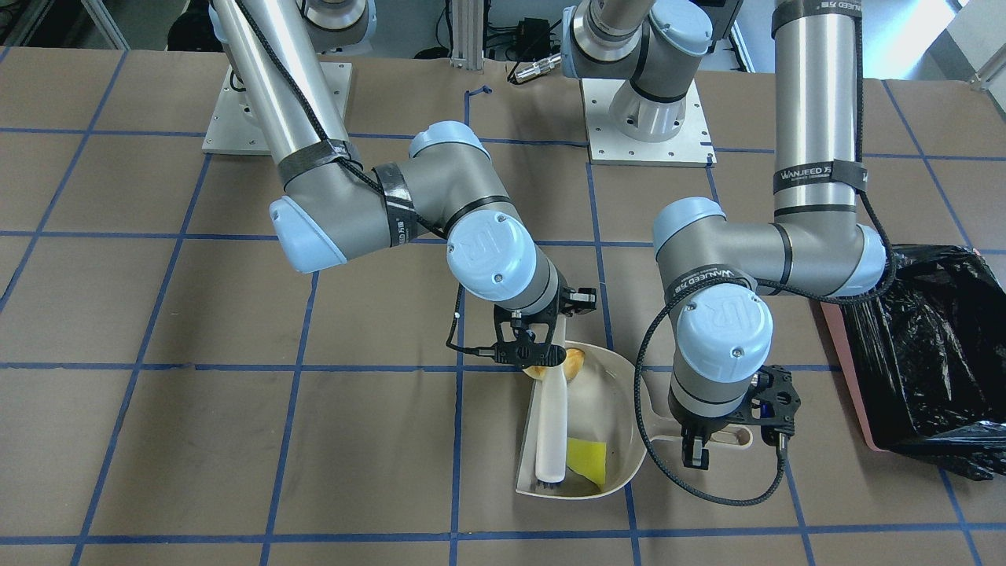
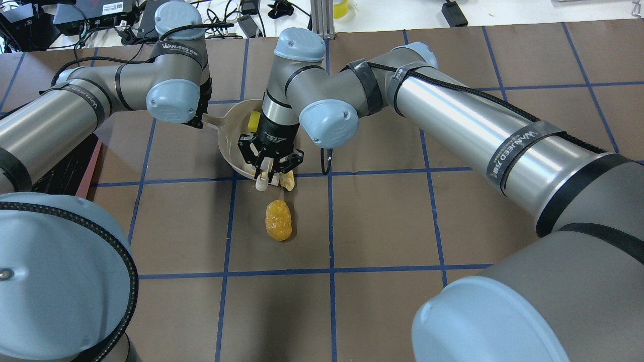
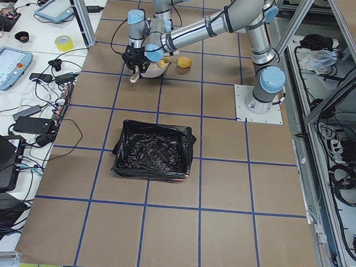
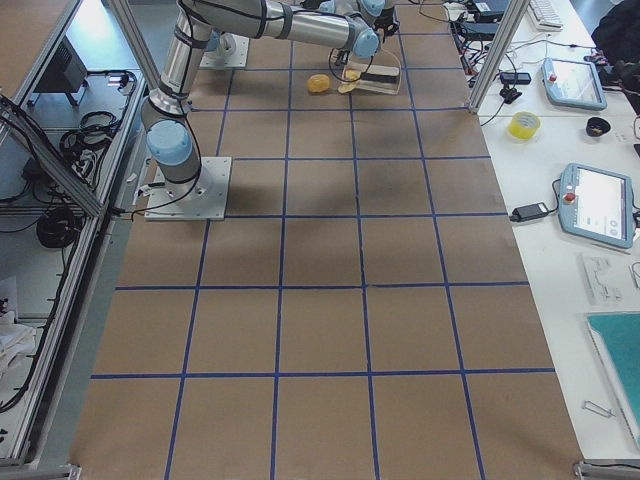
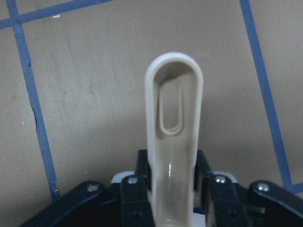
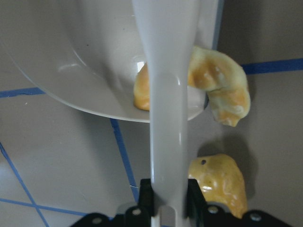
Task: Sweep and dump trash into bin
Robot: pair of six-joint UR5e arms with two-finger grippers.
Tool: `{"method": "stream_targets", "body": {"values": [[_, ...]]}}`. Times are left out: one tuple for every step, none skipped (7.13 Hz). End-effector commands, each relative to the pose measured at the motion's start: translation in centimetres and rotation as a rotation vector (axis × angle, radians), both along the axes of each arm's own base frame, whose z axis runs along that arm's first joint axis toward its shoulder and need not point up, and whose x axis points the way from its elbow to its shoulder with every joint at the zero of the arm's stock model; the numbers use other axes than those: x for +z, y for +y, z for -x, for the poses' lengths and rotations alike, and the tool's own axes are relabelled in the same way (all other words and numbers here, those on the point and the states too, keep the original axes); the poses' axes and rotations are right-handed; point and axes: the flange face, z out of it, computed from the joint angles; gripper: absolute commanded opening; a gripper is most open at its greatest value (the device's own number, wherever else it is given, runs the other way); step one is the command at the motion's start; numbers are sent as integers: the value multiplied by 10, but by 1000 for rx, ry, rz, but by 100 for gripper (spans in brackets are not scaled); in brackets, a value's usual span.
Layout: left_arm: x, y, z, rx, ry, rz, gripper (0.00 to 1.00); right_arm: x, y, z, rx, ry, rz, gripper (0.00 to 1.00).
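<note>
1. Brown-paper table [image 1: 157, 440] with a blue tape grid. Entries run left to right in the front-facing view.
2. Right gripper [image 1: 541, 355]: fingers clamped on the handle of the white brush [image 1: 552, 424]. It lies in the dustpan [image 1: 621, 385] along the pan's straight side.
3. Trash: yellow sponge scrap [image 1: 588, 460] is inside the pan, beside the brush head. Crust piece [image 6: 218, 85] straddles the pan's edge, part in, part out. Potato lump [image 2: 278, 219] sits on the table near the pan, apart from it, not collected.
4. Left gripper [image 1: 711, 440]: fingers closed on the dustpan handle [image 5: 173, 118]. The pan appears to rest on the table.
5. Bin [image 1: 845, 354] stands right of the pan, near but apart. No scrap is visible on its black liner.
6. Judgement: sweeping is partway, with one scrap in, one on the edge and one out. Lift and dump are not yet begun.
</note>
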Motion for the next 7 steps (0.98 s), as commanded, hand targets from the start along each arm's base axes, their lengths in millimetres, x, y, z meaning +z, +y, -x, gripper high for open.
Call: {"method": "stream_targets", "body": {"values": [[0,1,1,3,14,1,0,34,-11,53,-30,108,-6,0],[4,3,0,6,20,5,0,43,-12,86,-34,201,-6,0],[-3,5,-12,28,61,-16,0,52,-7,100,-15,255,-29,0],[-1,4,-29,69,202,-10,0,55,5,105,-18,283,-91,0],[-2,5,-66,122,281,-36,0,72,27,112,-35,305,-137,0],[6,9,-102,171,332,-66,0,68,48,119,-61,323,-166,0],[12,14,-137,139,330,-75,0,64,54,121,-68,326,-164,0]]}}
